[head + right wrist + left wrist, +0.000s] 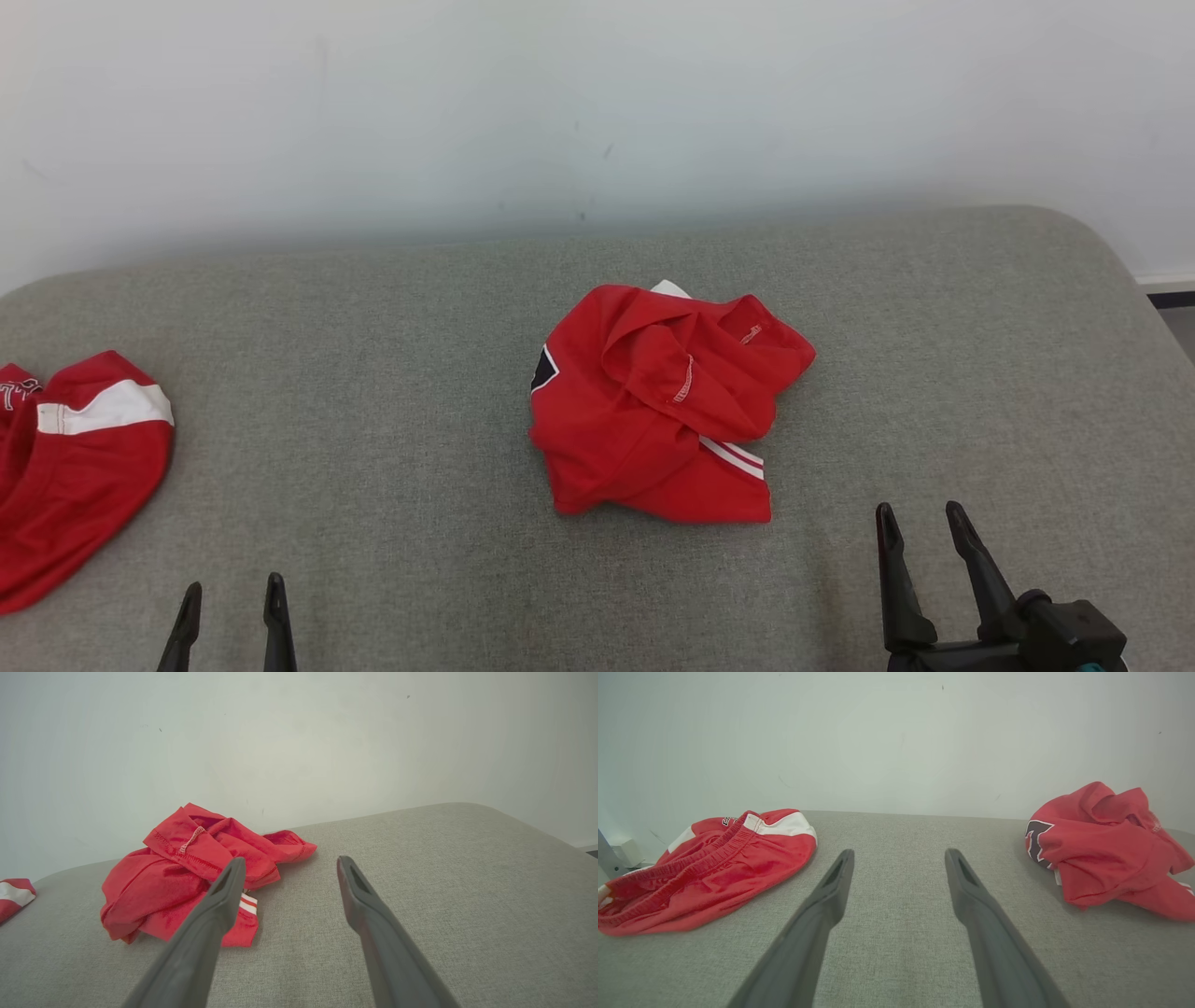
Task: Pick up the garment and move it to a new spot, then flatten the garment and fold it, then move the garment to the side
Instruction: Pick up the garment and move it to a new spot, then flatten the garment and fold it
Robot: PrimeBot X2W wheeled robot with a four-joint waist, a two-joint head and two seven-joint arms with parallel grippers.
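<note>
Both spread and empty — left gripper [233, 586] and right gripper [919, 510]; lettering on the red garment [644, 415] unreadable.

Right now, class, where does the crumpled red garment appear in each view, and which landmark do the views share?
Head view: crumpled red garment at centre.
Left wrist view: garment at far right.
Right wrist view: garment left of centre.
Shared landmark: red shorts with white band, at the left.

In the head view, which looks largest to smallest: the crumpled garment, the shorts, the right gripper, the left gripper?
1. garment
2. shorts, cut off at the edge, so true size unsure
3. right gripper, nearer the camera
4. left gripper, mostly cut off below
</note>
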